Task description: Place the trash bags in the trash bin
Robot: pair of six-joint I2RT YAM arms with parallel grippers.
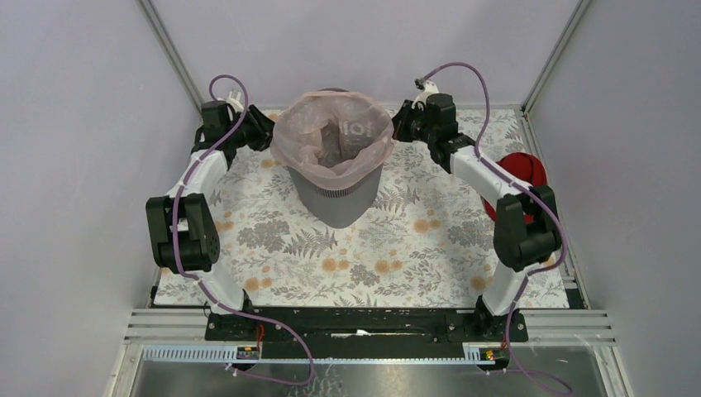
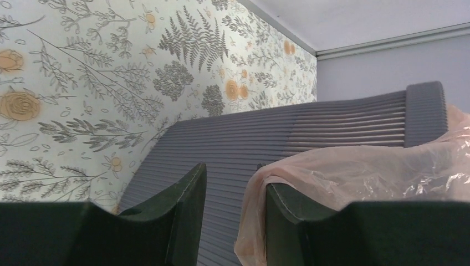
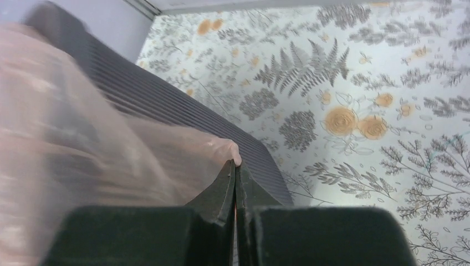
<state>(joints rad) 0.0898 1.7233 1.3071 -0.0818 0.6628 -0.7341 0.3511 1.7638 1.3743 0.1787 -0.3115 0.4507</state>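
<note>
The dark-grey mesh trash bin (image 1: pixel 339 203) stands upright at the back middle of the table. The pale-pink trash bag (image 1: pixel 331 136) lines it, with its mouth open and folded over the rim. My left gripper (image 1: pixel 266 132) is at the bin's left rim. In the left wrist view the left gripper (image 2: pixel 235 176) is open, and the bag (image 2: pixel 377 172) drapes over one finger (image 2: pixel 294 213) beside the bin wall (image 2: pixel 310 127). My right gripper (image 1: pixel 398 124) is at the right rim. In the right wrist view it (image 3: pixel 235 166) is shut on the bag's edge (image 3: pixel 83 138) against the bin (image 3: pixel 166 102).
A solid red bundle (image 1: pixel 522 172) lies at the right edge of the table, partly behind the right arm. A floral cloth (image 1: pixel 388 248) covers the table. Grey walls and metal frame posts close in the back and sides.
</note>
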